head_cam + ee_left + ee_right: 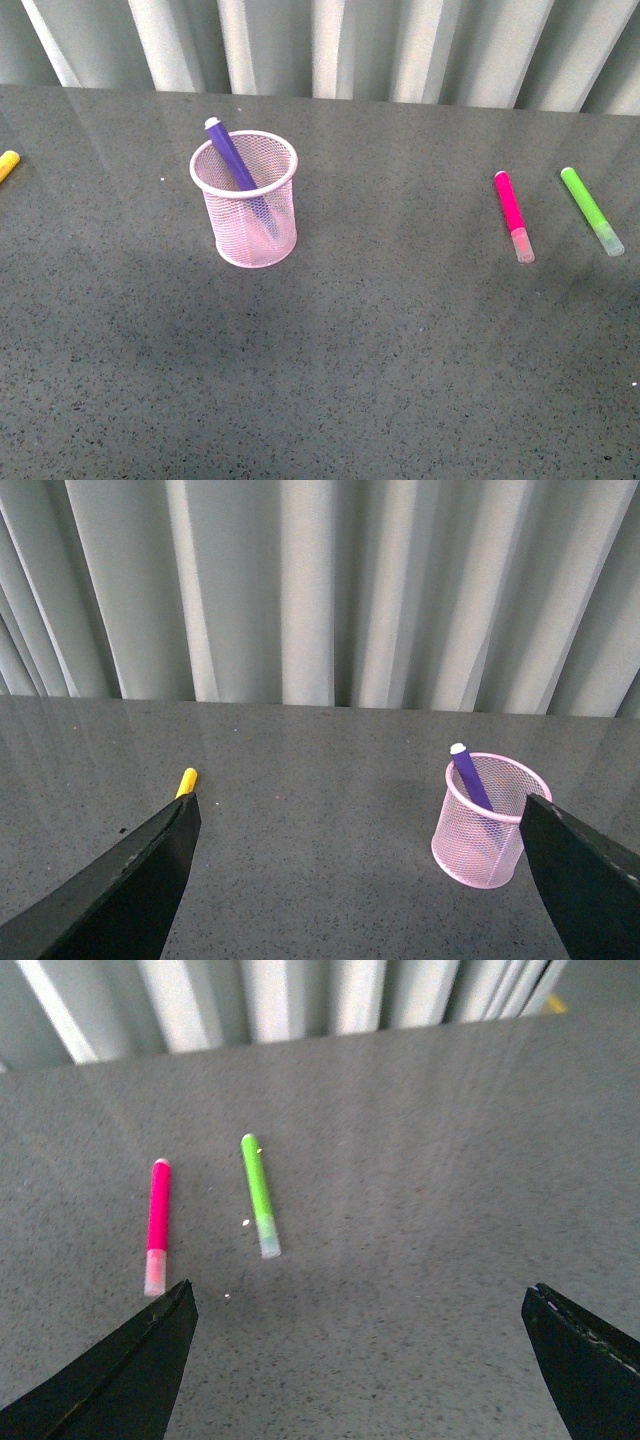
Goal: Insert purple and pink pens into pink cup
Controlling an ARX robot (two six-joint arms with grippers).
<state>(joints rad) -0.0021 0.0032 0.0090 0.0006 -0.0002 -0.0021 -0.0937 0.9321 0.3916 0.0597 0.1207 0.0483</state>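
The purple pen (237,165) leans inside the cup (240,238), which stands on the bench (380,340) ahead of the left jaws; these are spread wide and empty. The pink pen (511,210) lies flat beside a green pen (590,208), just ahead of one tip of the right jaws, which are equally wide and empty.

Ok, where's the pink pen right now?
Front view: the pink pen lies flat at right, just left of the green marker, well clear of the pink cup.

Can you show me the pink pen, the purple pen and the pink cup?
pink pen (509,203): front view, middle of its pink barrel.
purple pen (228,150): front view, barrel sticking out above the cup's rim.
pink cup (242,240): front view, front mesh wall.
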